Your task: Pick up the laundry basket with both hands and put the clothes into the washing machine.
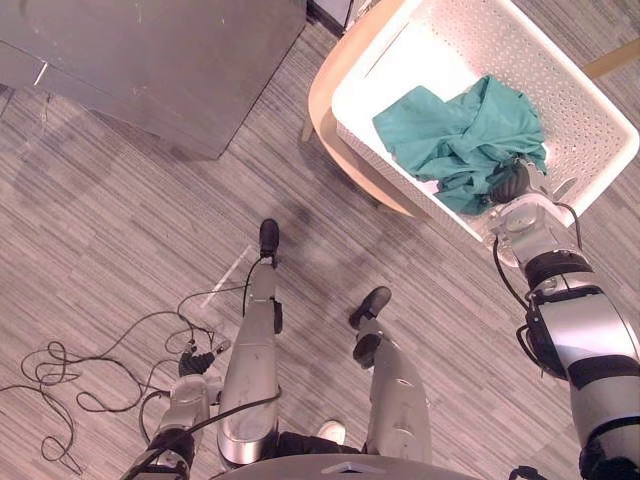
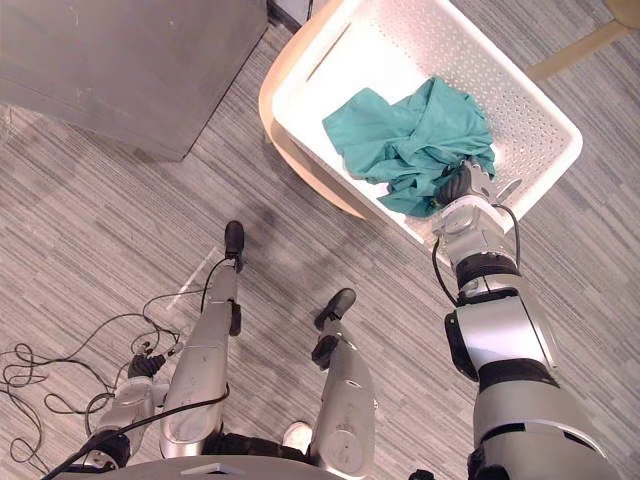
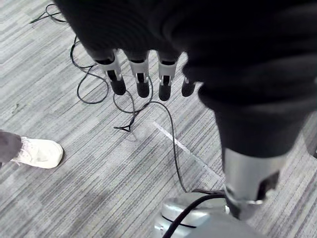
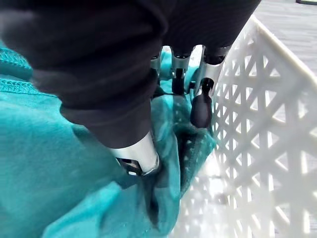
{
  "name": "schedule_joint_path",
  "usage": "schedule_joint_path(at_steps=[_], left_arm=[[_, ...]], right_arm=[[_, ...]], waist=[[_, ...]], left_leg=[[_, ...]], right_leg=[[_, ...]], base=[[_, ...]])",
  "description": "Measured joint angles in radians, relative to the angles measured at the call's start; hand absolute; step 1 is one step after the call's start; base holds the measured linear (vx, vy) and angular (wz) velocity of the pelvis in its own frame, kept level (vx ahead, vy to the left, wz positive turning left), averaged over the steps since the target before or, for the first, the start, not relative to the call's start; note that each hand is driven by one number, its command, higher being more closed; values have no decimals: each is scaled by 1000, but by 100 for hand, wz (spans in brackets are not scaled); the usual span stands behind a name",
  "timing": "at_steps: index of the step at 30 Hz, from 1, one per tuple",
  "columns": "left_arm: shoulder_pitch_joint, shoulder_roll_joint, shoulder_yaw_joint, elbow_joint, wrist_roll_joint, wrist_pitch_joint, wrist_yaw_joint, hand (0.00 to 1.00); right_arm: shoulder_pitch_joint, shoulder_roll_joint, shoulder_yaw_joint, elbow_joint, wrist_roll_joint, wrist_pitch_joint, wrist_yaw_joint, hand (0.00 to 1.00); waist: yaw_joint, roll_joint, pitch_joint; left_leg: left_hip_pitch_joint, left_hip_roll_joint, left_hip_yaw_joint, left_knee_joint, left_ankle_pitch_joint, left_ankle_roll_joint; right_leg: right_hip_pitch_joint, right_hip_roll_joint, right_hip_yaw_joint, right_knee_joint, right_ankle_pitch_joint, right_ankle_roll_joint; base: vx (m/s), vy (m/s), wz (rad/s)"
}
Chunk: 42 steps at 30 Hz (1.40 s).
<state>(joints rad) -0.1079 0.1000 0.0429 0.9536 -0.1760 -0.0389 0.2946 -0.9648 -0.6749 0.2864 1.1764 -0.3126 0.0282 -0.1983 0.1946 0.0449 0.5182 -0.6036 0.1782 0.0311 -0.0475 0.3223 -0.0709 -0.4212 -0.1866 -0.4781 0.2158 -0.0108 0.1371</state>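
Note:
A white perforated laundry basket (image 1: 590,110) sits on a round wooden stool (image 1: 325,110) ahead and to my right. A crumpled teal garment (image 1: 455,135) lies inside it. My right hand (image 1: 512,184) reaches into the basket just inside its near wall (image 4: 262,124). Its fingers (image 4: 201,106) point straight down beside the teal cloth (image 4: 49,148), and the thumb presses into the folds. My left hand (image 1: 196,364) hangs low by my side over the floor, far from the basket, its fingers (image 3: 141,82) straight and holding nothing.
A grey metal cabinet (image 1: 150,60) stands at the upper left on the striped grey floor. A person's white shoe (image 3: 38,152) is on the floor close behind me. A wooden leg (image 1: 612,60) shows past the basket at the upper right.

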Motion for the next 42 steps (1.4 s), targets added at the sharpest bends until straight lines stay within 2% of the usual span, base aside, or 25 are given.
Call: schedule_joint_path(at_steps=[11, 18, 23, 26, 29, 34, 38, 42], left_arm=[[-5, 3, 19, 3, -18, 11, 5, 0], [-5, 7, 26, 4, -19, 16, 8, 0], [-4, 11, 37, 11, -26, 17, 19, 0], [-4, 19, 53, 21, -45, 18, 28, 0], [-4, 19, 74, 21, -59, 19, 30, 0], [-4, 18, 93, 21, -80, 20, 30, 0], [-4, 19, 112, 19, -98, 26, 33, 0], [-4, 26, 113, 7, -98, 29, 41, 0]], right_arm=[[7, 54, -74, -20, 155, -5, -32, 100], [7, 83, -98, -23, 160, -5, -34, 100], [34, 115, -105, -88, 189, -5, -35, 100], [81, 181, -144, -176, 293, -22, -56, 100], [126, 266, -192, -296, 439, -70, -77, 100], [189, 390, -191, -460, 598, -126, -71, 100], [240, 515, -186, -540, 781, -181, -65, 100], [263, 549, -181, -594, 876, -219, -64, 100]], waist=[[-1, -23, -1], [-6, -32, -2], [-13, -44, -9], [-28, -63, -19], [-40, -67, -22], [-57, -69, -23], [-60, -83, -26], [-61, -95, -28]], left_leg=[[-8, 11, -5, -6, 11, -6], [-8, 13, -6, -7, 13, -8], [-8, 15, -5, -7, 13, -8], [-8, 17, -4, -7, 13, -9], [-8, 21, -2, -7, 12, -11], [-3, 25, 1, -7, 10, -15], [25, 24, 12, -11, 9, -16], [48, 23, 19, -19, 4, -25]], right_leg=[[-15, 8, -2, 16, -2, -4], [-16, 9, -2, 19, -2, -4], [-17, 12, -1, 17, -2, -4], [-17, 14, 0, 12, -2, -4], [-17, 17, 2, 11, -1, -6], [-17, 18, 5, 12, -1, -6], [1, 14, 15, 14, -2, -5], [10, 10, 22, 26, -8, -7]], base=[[1, -33, 0], [8, -51, 0], [17, -54, -1], [34, -73, -2], [19, -52, -3], [1, -5, -1], [6, -15, -3], [-3, -51, -1]])
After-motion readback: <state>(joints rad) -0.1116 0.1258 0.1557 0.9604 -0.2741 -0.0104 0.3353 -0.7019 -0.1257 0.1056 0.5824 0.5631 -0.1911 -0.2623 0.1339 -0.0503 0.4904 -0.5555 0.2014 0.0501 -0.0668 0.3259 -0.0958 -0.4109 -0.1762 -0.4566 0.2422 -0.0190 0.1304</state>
